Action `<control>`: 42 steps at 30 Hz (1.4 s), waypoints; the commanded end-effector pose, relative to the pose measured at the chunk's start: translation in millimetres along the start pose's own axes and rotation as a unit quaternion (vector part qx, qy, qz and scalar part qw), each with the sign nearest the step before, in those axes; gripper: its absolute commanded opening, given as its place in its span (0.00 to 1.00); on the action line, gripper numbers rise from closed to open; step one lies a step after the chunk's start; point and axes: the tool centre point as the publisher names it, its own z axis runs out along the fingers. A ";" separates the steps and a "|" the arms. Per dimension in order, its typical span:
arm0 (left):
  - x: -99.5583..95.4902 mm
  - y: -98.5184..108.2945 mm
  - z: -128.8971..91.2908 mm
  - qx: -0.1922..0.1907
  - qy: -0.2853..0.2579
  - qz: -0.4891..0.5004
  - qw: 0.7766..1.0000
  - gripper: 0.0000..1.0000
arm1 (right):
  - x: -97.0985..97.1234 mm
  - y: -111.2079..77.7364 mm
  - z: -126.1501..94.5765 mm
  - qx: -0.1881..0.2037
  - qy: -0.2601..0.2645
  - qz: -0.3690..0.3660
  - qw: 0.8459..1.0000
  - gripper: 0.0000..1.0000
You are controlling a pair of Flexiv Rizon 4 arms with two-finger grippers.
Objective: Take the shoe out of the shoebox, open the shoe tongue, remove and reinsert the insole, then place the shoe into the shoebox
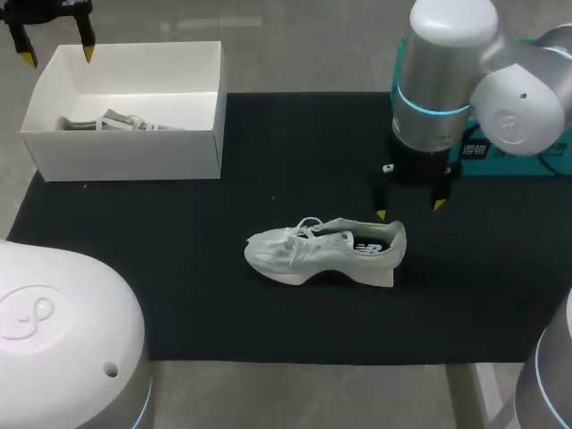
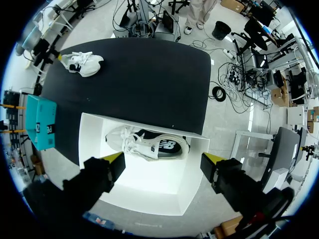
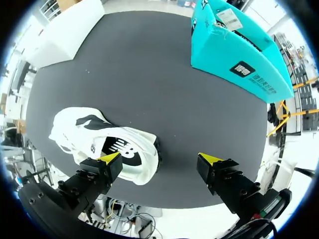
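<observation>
White shoe (image 1: 326, 253), black inside showing, sits well right of shoebox (image 1: 134, 152). 2nd shoe (image 1: 116, 122) in box, half hidden by wall. L gripper (image 1: 58, 54) over box, R gripper (image 1: 409, 210) farther right. Both spread wide, empty.

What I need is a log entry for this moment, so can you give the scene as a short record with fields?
loose shoe: white, out of the box, on the black mat
shoebox: white, open, at the mat's far left corner
second shoe: inside the shoebox
left gripper: open, above the shoebox, holding nothing
right gripper: open, above the loose shoe's heel, not gripping it
teal box: at the mat's right side
</observation>
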 end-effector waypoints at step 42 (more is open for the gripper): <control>0.3 0.2 -0.3 0.000 0.001 0.000 1.000 1.00 | -32.7 15.7 -28.8 -0.062 0.055 -0.309 0.947 1.00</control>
